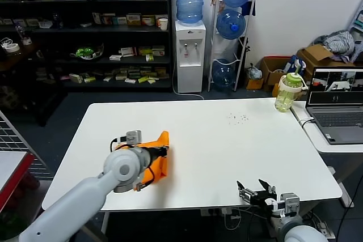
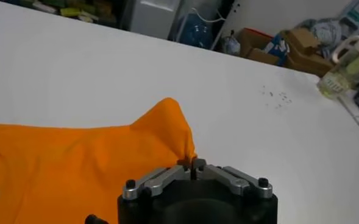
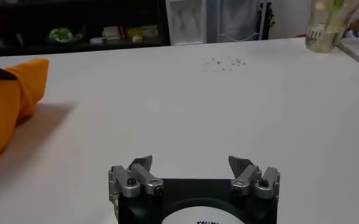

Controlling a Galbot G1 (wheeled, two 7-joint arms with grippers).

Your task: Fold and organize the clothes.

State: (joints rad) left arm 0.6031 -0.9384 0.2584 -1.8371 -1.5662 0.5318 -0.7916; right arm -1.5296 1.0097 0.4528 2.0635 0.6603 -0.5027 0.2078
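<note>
White worktop [image 1: 227, 157] carries the bright orange cotton T-shirt [image 2: 75, 164], its edge pinched in the left end effector [image 2: 191, 163], clamped together; lift gently, keeping cloth taut. Right end effector [image 3: 194, 167] waits apart, well aside

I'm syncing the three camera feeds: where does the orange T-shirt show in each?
Head view: orange T-shirt at table's left, behind left arm.
Left wrist view: fills lower left, pinched by the left claw.
Right wrist view: far left edge.
Shared landmark: green-lidded bottle.
</note>
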